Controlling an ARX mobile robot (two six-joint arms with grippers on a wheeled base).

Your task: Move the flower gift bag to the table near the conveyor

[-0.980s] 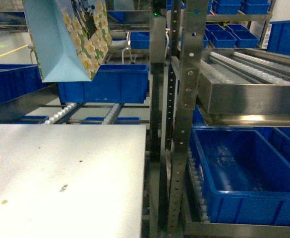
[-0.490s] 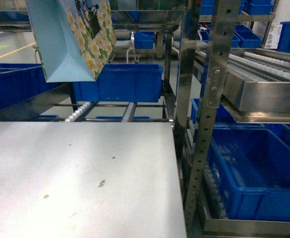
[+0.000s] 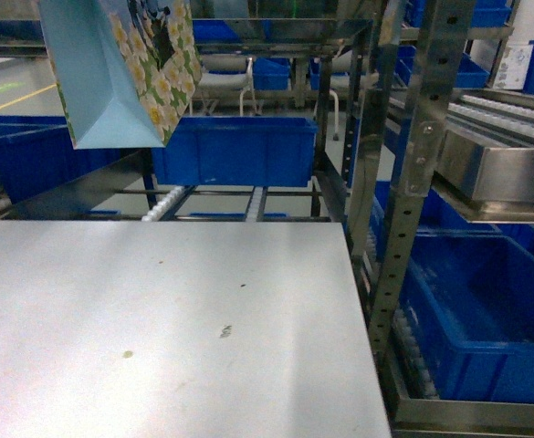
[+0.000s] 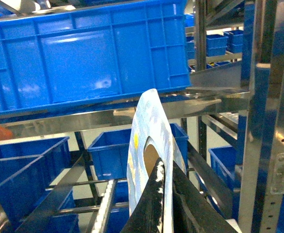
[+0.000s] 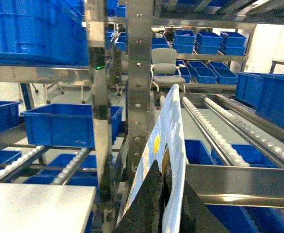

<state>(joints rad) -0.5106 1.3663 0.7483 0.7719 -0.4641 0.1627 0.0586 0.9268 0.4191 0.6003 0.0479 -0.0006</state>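
The flower gift bag (image 3: 120,73), pale blue with white-and-yellow flowers, hangs in the air at the upper left of the head view, above the far edge of the table (image 3: 157,319). Neither gripper shows in that view. In the left wrist view my left gripper (image 4: 165,170) is shut on the bag's thin top edge (image 4: 149,131). The right wrist view has my right gripper (image 5: 162,167) shut on a flower-print bag edge (image 5: 170,126) too. Conveyor rollers (image 3: 162,203) run behind the table, and more conveyor tracks (image 5: 214,126) lie to the right.
Steel rack posts (image 3: 413,182) stand right of the table. Blue bins fill the shelves: one (image 3: 235,151) behind the table, one (image 3: 486,319) low on the right. A large blue bin (image 4: 83,53) hangs over the left gripper. The table corner (image 5: 35,208) lies left of the right gripper.
The head view has shifted: the table now reaches further right and the rack posts sit further right in the frame. The bag stays hanging at the upper left.
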